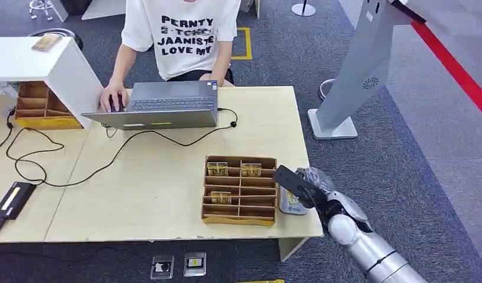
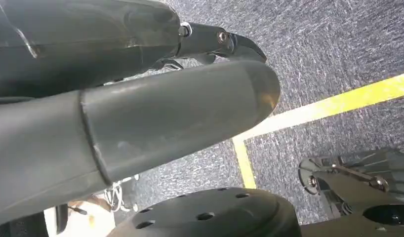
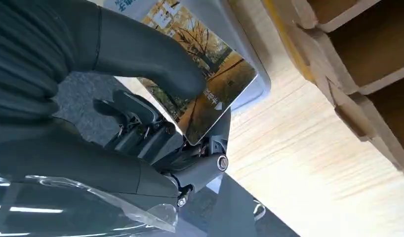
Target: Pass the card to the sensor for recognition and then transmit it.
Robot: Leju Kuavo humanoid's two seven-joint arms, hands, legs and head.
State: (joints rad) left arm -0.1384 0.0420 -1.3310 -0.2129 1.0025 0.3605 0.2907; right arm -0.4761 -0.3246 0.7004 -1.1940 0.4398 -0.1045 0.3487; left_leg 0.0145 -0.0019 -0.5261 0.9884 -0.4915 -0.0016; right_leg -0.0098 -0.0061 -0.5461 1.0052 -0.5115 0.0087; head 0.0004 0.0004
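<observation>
The right hand (image 1: 302, 187) pinches the card (image 3: 206, 81) between thumb and fingers, directly over the grey sensor (image 1: 291, 202) at the desk (image 1: 168, 177) edge beside the cardboard tray (image 1: 240, 191). The left hand (image 2: 141, 113) holds nothing, fingers extended.

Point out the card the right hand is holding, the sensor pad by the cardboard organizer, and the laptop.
card (image 3: 210, 94): right wrist view, on its autumn-tree printed face.
right hand (image 1: 306, 187): head view, middle of the hand.
sensor pad (image 3: 249, 29): right wrist view, grey surface behind the card.
laptop (image 1: 171, 104): head view, on the keyboard.
</observation>
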